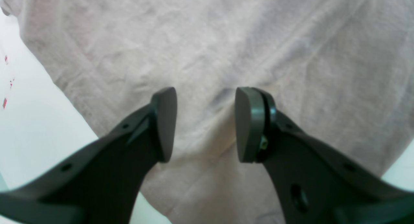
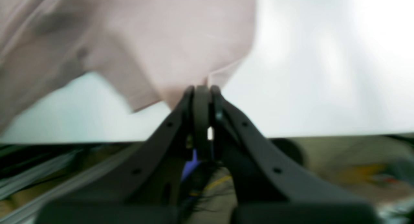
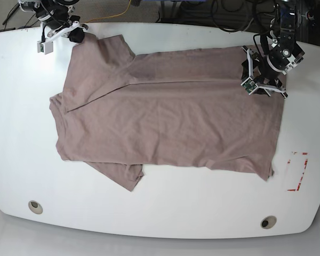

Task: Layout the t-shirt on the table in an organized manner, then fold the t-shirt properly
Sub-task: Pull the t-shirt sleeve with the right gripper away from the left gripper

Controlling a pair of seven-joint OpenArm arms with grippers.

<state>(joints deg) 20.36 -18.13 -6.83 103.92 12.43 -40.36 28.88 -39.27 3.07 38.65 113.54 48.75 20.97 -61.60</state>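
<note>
At the far left of the base view the right claw (image 3: 76, 36) sits at the back edge of the tabletop (image 3: 21, 160), its jaws pressed together on a corner of the t-shirt (image 3: 165, 117); the right wrist view shows that pinch close up, the right claw (image 2: 202, 88) squeezing a fold of mauve cloth whose edge hangs out above the fingertips, though this view is blurred. From there the t-shirt spreads rightward over the middle of the white tabletop, lying mostly flat with light wrinkles. Its left part is folded over itself along a diagonal crease, and a sleeve (image 3: 125, 175) sticks out at the near edge, left of centre. Two round grommet holes sit near the front rim, one at the left (image 3: 35, 206) and one at the right (image 3: 267, 222). At the shirt's far right corner the left claw (image 3: 262, 85) hangs over the fabric; in the left wrist view the left claw (image 1: 205, 123) stands spread, the wrinkled t-shirt (image 1: 226, 49) filling the gap between its dark pads (image 1: 246, 123), with nothing gripped. Whether the tips touch the cloth cannot be told. Just beyond the shirt's right edge, a red tape rectangle (image 3: 297, 171) marks the bare tabletop.
</note>
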